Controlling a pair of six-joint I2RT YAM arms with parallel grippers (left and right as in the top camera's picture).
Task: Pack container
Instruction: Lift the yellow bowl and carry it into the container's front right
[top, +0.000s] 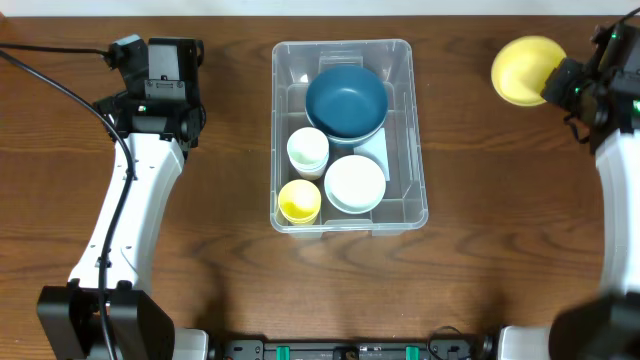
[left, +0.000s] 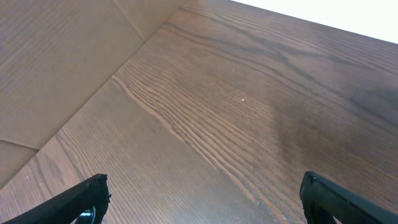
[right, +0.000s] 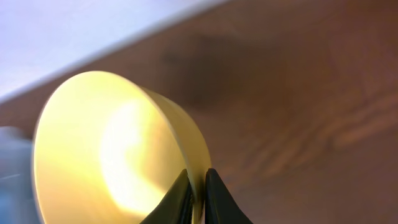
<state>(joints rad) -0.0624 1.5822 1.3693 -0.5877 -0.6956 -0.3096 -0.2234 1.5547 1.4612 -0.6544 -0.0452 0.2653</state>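
Pinches the yellow bowl (right: 112, 155) by its rim with right fingers (right: 177, 199) nearly closed, far right, probably for transfer into the clear container (top: 342, 45) mid-desk (top: 500, 250), already housing a blue bowl (top: 346, 100), white bowl (top: 355, 183) and cups (top: 307, 150). Holds left fingers (left: 81, 199) spread wide, empty, aside.

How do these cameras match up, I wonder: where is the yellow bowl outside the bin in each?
Overhead: yellow bowl at top right, in the right gripper.
Left wrist: not in it.
Right wrist: fills the left, rim between the fingers.
Shared landmark: the wooden table.
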